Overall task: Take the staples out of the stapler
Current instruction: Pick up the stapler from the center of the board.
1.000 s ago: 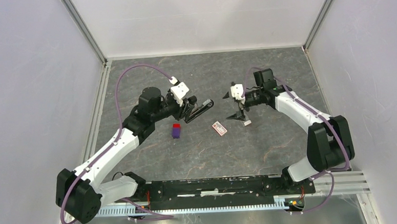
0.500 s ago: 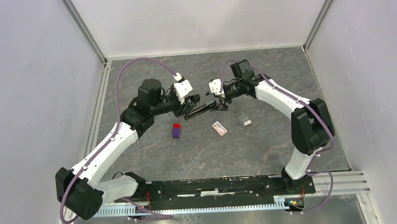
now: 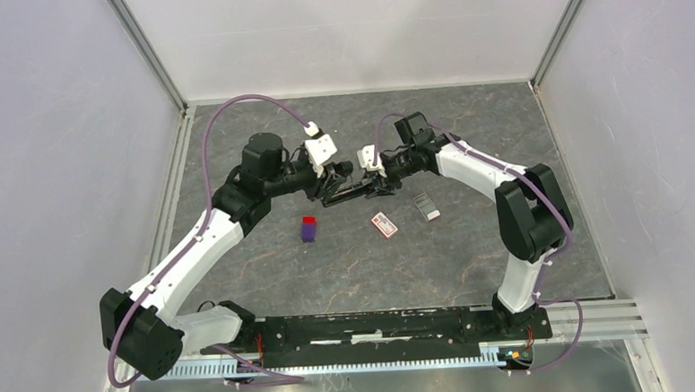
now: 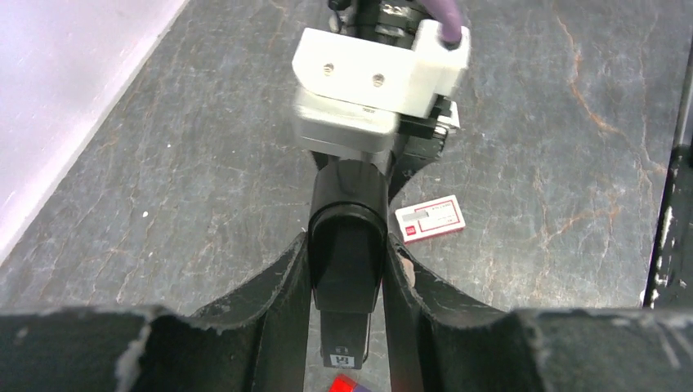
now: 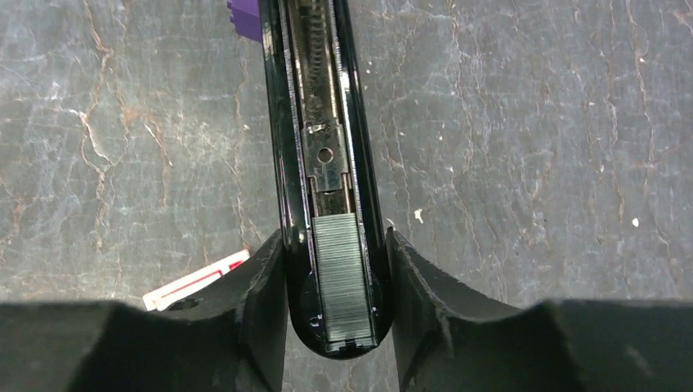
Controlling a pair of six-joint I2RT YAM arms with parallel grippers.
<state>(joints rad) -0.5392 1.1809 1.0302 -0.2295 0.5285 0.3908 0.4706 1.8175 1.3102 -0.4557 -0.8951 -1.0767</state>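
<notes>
Left gripper (image 4: 347, 249) clamps the slim black stapler (image 5: 327, 122) by its bar, over the middle of the grey marbled table (image 3: 473, 261), walls well apart. Ridged silvery staples (image 5: 342, 282) fill its rail's tip. Right gripper (image 5: 333, 245) flanks that tip; I cannot tell if it grips. Print on the small red-and-white box (image 3: 383, 224) is unreadable.
</notes>
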